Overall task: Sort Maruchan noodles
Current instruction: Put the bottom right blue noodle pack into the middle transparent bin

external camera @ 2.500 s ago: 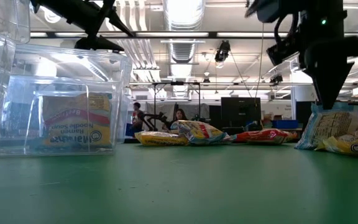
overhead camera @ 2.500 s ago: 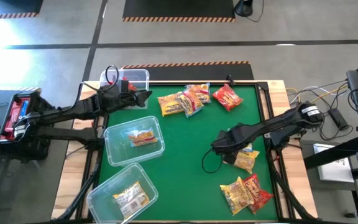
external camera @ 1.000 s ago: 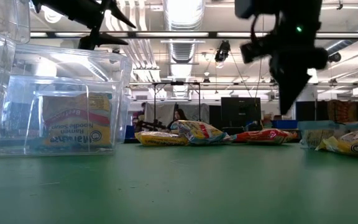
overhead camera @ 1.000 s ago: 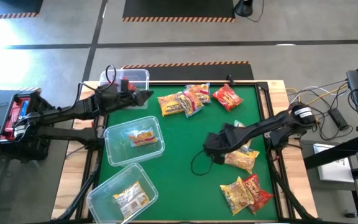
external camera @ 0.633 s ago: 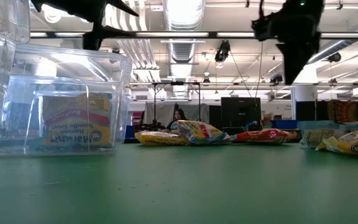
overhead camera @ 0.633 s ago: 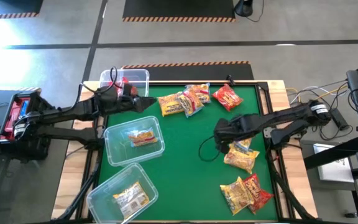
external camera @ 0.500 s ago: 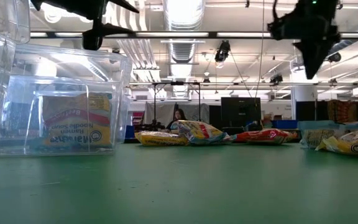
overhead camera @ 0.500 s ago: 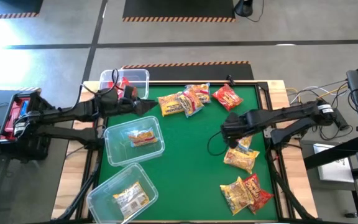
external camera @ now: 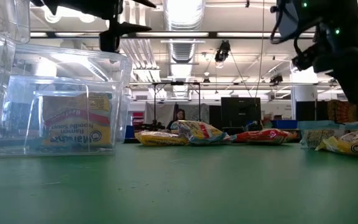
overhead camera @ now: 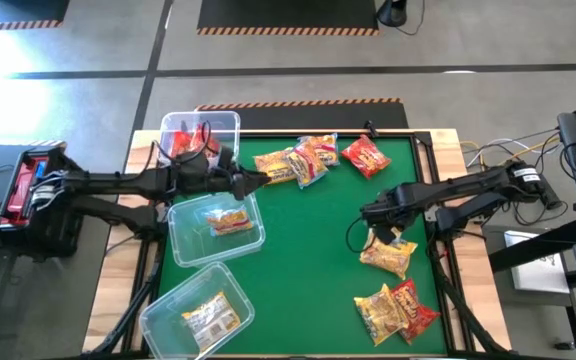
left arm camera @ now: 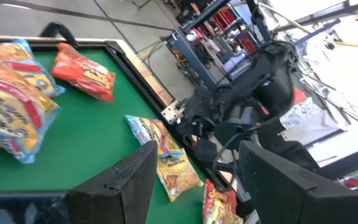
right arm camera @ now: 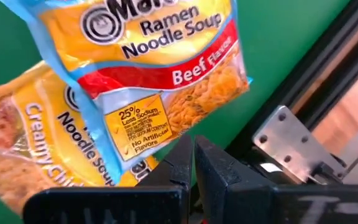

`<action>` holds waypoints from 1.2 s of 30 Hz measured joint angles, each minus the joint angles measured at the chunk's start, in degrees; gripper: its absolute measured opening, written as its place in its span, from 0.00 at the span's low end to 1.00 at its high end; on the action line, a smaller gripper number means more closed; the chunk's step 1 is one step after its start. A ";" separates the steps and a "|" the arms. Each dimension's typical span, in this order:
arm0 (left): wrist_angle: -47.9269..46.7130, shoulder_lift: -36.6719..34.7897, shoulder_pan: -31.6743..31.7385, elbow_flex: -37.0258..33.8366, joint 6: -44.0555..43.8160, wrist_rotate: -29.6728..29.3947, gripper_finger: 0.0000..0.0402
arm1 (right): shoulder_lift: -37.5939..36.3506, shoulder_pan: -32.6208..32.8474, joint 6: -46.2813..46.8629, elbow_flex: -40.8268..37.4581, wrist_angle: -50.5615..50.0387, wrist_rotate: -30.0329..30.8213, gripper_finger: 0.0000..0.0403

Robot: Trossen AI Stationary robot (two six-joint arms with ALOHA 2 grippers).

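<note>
Maruchan noodles lie in groups on the green table: a heap of yellow and orange packets (overhead camera: 293, 164) at the far middle, a red packet (overhead camera: 366, 156) beside it, a beef packet (right arm camera: 160, 56) overlapping a yellow creamy-chicken packet (overhead camera: 388, 255) at the right, and two more (overhead camera: 396, 310) near the front right. My left gripper (overhead camera: 259, 181) hangs open, off the table just left of the far heap, nothing between its fingers (left arm camera: 140, 171). My right gripper (right arm camera: 191, 155) is shut and hovers above the beef packet's edge, clear of it in the low view (external camera: 352, 93).
Three clear bins stand along the table's left side: the far one (overhead camera: 223, 122) holds two red packets, the middle one (overhead camera: 183, 235) an orange packet, the near one (overhead camera: 163, 310) a yellow packet. The table's raised black frame (right arm camera: 303, 93) runs close by my right gripper.
My right gripper, now shut, has risen from mid-table and swung toward the table's right edge, then come down a little over the beef packet. My left gripper, still open, has gone from over the far bin toward the table's right and near side, up to the far heap.
</note>
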 joint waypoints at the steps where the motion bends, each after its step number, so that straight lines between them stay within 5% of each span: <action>1: 0.75 0.56 -0.32 0.00 0.00 0.21 0.52 | 0.00 0.00 0.08 -0.95 1.35 -0.07 0.02; 13: 2.74 4.77 -2.49 0.00 -2.27 0.25 0.52 | 0.02 -0.17 3.55 -9.87 21.47 2.57 0.02; 29: 6.47 10.16 -3.54 0.00 -4.42 0.36 0.52 | 3.90 -2.43 -7.78 -12.77 59.68 0.58 0.02; 36: 8.30 12.60 -3.54 0.00 -5.99 2.31 0.52 | 1.18 -2.99 -7.16 -9.02 53.44 -2.56 0.02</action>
